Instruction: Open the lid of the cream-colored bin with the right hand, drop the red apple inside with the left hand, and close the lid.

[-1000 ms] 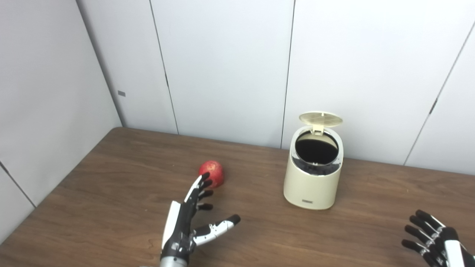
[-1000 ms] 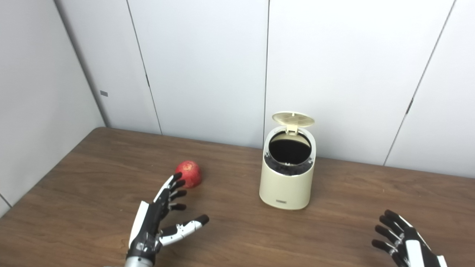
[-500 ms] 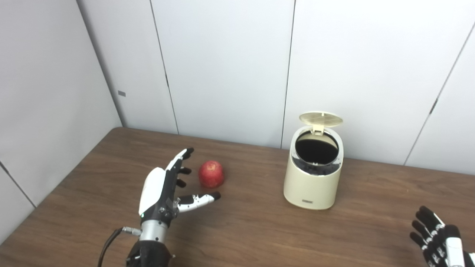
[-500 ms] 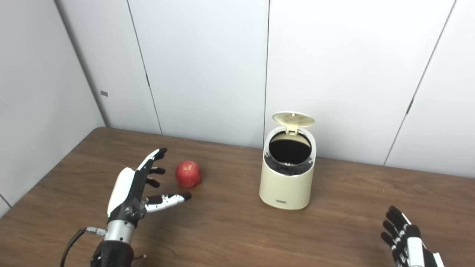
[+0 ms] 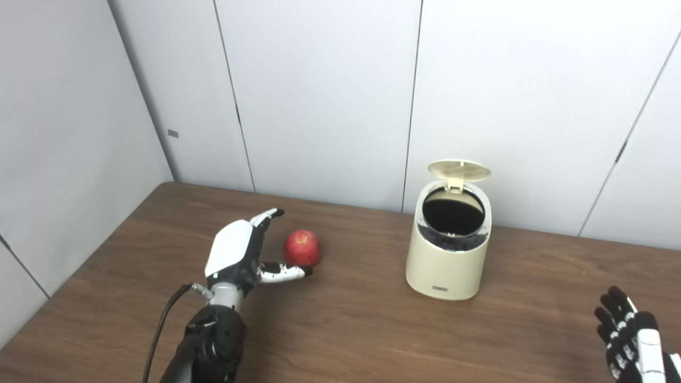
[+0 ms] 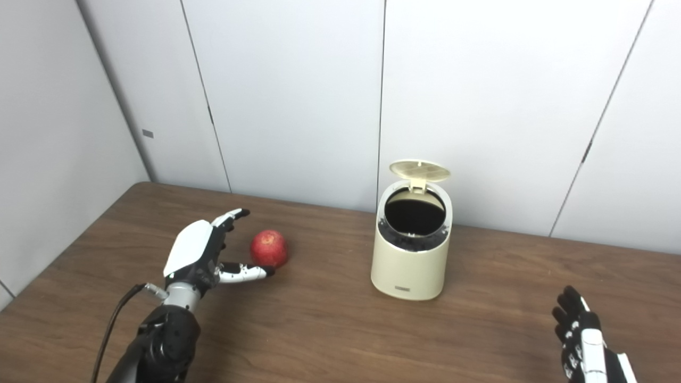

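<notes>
A red apple lies on the brown table, left of the cream-colored bin. The bin's round lid stands tipped up at the back, and its dark inside shows. My left hand is open just left of the apple, fingers spread past its far side and thumb reaching along its near side. No grip on the apple shows. My right hand hangs open low at the table's right front corner, far from the bin.
White wall panels close off the back and the left side of the table. A black cable runs down from my left wrist. Bare wood lies between the apple and the bin.
My left hand has moved forward and left, then curved in around the apple's left side. My right hand has stayed at about the same height at the right edge. Apple and bin have stayed put.
</notes>
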Controlling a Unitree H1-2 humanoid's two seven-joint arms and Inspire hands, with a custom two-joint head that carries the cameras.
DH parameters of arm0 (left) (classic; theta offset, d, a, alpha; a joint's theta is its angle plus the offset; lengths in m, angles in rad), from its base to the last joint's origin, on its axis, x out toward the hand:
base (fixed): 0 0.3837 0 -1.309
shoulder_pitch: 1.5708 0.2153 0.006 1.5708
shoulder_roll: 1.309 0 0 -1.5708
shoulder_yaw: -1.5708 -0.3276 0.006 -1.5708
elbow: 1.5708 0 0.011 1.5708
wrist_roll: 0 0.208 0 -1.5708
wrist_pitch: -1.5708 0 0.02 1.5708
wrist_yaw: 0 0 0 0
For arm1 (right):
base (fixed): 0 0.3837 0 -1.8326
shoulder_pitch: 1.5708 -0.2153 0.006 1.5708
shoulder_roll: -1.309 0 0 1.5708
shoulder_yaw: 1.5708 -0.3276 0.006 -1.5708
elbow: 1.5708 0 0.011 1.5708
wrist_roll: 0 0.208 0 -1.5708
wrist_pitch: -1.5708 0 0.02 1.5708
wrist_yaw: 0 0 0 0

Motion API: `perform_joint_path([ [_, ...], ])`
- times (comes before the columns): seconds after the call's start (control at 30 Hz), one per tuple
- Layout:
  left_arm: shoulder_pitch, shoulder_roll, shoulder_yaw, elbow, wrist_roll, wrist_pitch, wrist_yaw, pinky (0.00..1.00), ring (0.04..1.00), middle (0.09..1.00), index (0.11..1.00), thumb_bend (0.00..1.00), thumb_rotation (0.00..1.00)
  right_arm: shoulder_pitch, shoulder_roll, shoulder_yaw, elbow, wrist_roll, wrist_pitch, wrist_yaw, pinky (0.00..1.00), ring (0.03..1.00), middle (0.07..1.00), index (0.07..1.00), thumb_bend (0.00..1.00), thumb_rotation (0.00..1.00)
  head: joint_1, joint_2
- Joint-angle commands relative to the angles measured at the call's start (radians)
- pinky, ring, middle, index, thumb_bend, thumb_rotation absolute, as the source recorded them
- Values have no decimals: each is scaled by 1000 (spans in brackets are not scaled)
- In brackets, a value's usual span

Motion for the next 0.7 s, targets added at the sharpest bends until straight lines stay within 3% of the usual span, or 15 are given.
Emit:
perform_joint_path([
  [0.0, -68, 42, -12, 20, 18, -13, -3, 675, 838, 889, 889, 946, 323, -32, 2, -1, -36, 6, -15, -2, 1000, 972, 975, 970, 505, 1000, 1, 0],
  [0.2, -131, 76, -40, 107, -17, 8, -70, 735, 877, 913, 909, 959, 354, -36, 12, 1, -41, 4, -15, -7, 1000, 975, 975, 964, 496, 1000, -6, -2],
  [0.3, -158, 73, -28, 139, -77, 17, -108, 692, 902, 949, 930, 956, 304, -35, 15, 2, -50, 7, -5, -6, 1000, 987, 982, 967, 503, 1000, -9, -3],
  [0.67, -217, 72, -51, 227, -111, 15, -108, 645, 862, 918, 906, 956, 248, -35, 27, 4, -72, 9, 43, -13, 1000, 997, 989, 984, 433, 1000, -9, -5],
])
